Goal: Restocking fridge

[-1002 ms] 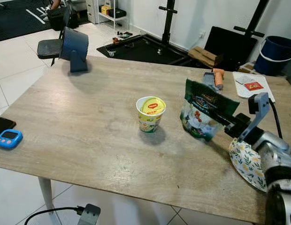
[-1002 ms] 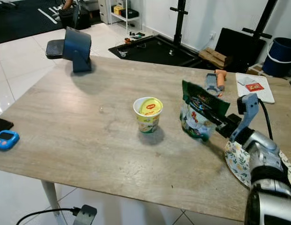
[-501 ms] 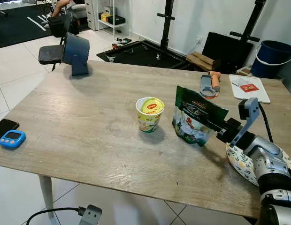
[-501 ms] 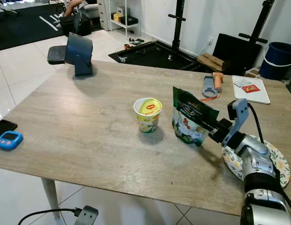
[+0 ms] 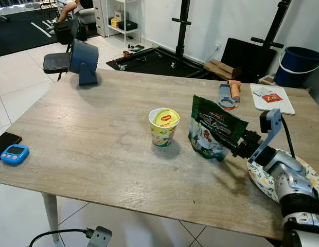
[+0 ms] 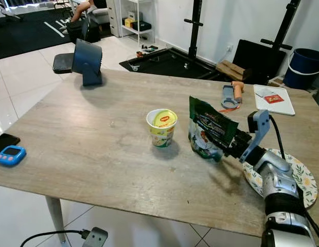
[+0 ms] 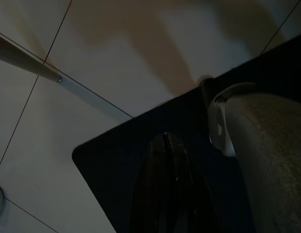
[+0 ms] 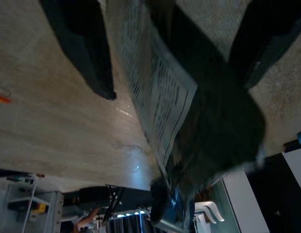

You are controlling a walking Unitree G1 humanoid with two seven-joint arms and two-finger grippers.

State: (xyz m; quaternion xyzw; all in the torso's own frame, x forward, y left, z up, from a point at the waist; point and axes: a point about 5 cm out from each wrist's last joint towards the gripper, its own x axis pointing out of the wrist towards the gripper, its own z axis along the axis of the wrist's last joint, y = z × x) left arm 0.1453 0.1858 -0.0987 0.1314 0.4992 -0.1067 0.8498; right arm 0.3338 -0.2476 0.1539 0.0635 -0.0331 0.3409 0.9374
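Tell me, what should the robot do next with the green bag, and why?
Probably close the right gripper on the green bag. The right gripper is open around it, but its bottom looks close to the table, and the noodle cup stands right beside it.

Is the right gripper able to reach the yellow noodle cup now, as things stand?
Probably not at once: the right gripper is open around the green snack pouch, which stands between it and the noodle cup. The table around the cup is otherwise free.
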